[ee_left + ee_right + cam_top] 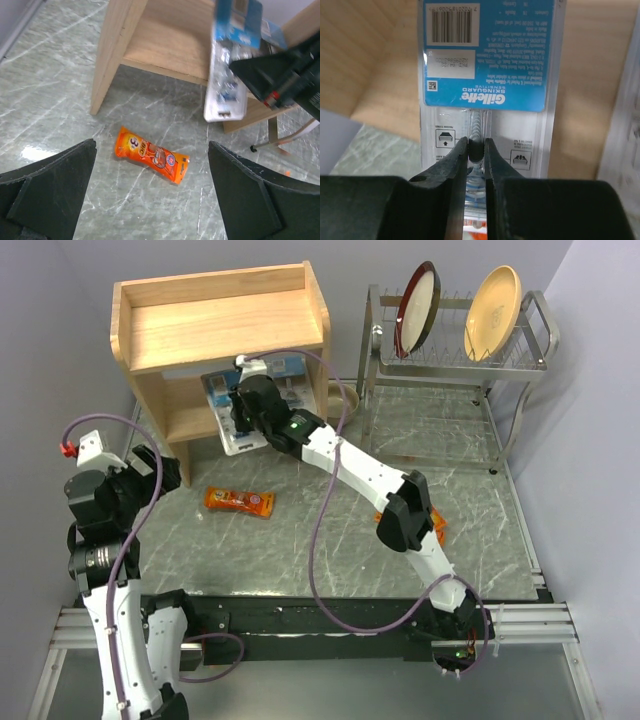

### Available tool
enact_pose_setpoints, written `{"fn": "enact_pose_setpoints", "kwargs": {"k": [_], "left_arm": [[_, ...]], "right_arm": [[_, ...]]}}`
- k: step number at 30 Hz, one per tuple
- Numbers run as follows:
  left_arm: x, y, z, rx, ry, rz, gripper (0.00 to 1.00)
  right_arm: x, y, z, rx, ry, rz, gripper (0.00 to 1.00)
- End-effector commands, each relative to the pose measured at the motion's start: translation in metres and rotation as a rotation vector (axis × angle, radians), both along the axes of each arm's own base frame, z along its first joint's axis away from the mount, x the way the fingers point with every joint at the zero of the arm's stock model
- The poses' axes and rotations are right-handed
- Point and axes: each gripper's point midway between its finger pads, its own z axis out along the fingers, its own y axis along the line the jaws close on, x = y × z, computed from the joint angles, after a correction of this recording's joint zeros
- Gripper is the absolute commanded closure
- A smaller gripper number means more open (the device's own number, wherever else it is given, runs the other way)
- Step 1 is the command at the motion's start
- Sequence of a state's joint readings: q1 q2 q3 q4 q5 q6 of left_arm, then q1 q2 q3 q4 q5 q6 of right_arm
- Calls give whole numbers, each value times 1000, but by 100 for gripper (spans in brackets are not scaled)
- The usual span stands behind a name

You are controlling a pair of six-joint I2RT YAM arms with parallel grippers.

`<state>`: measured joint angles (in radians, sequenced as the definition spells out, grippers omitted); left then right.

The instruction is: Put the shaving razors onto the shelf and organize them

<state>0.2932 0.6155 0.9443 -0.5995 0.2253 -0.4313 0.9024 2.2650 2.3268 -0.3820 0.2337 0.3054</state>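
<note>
Table [300,560]: grey marbled top, with everything on it.

Shelf [220,340]: pale wood, two tiers, at the far left. We see nothing on its upper tier.

Rack [450,380]: wire, at the far right, holding a dark red plate [418,308] and a yellow plate [493,298], both on edge.

Right arm [360,470]: stretched diagonally across the table to the mouth of the lower tier.

Left arm [100,540]: drawn in at the near left.

Blister pack [485,75]: clear, with a blue card. It is upright at the front of the lower tier, card end up, and held off the table. A second clear pack [292,390] lies deeper in that tier, just beside it.

Orange pack [151,155]: flat on the table before the shelf, with nothing touching it. We see part of another orange pack [440,525] under the right arm's elbow.

Right claw [476,147]: pinched nearly shut on the blister pack. Its fingers [455,165] clamp a narrow ridge at the middle of the clear half.

Left claw [155,470]: spread as wide as it goes and holding nothing. In the wrist view its fingers [50,190] frame the orange pack from above, well clear of it.
</note>
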Motion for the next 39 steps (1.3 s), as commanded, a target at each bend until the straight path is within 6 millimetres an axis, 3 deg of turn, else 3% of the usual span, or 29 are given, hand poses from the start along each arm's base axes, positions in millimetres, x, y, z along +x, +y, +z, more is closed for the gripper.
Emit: {"fn": "enact_pose_setpoints", "kwargs": {"k": [1,2,3,6,10,15,17,18,21,26,33,34,36,37,39], "left_arm": [[5,-6,12,8,-34,-49,1],[6,-5,12,15,-30,-48,1],[6,-4,15,25,-34,-46,0],[6,-3,16,41,-26,-50,1],[7,-7,15,33,-41,-79,1],[12,-25,13,29,-62,-197,4],[12,-39,13,34,-84,-286,7],[13,-45,5,38,-77,-326,7],[11,-62,-7,77,-71,-416,7],[17,-72,-19,114,-53,-426,9],[24,-80,-24,55,-78,-435,30],[29,-83,-23,40,-89,-441,29],[33,-88,-26,-68,-57,-425,14],[39,-86,-33,-129,-16,-393,11],[47,-84,-35,-294,8,-355,12]], "right_arm": [[26,15,61,165,-181,-51,97],[28,16,60,168,-184,-57,95],[30,20,54,165,-185,-63,79],[32,17,51,154,-185,-85,52],[23,12,59,154,-176,-77,40],[7,5,77,167,-163,-45,37],[-3,5,69,147,-136,-25,36],[-9,-3,80,152,-135,-24,35],[-24,-14,81,136,-114,-19,33],[-34,-28,81,107,-107,-23,33],[-48,-50,65,60,-58,22,35],[-48,-54,59,50,-43,20,35],[-52,-67,64,57,-25,25,35],[-54,-73,55,44,-7,26,35],[-62,-89,67,60,-6,27,34]]}}
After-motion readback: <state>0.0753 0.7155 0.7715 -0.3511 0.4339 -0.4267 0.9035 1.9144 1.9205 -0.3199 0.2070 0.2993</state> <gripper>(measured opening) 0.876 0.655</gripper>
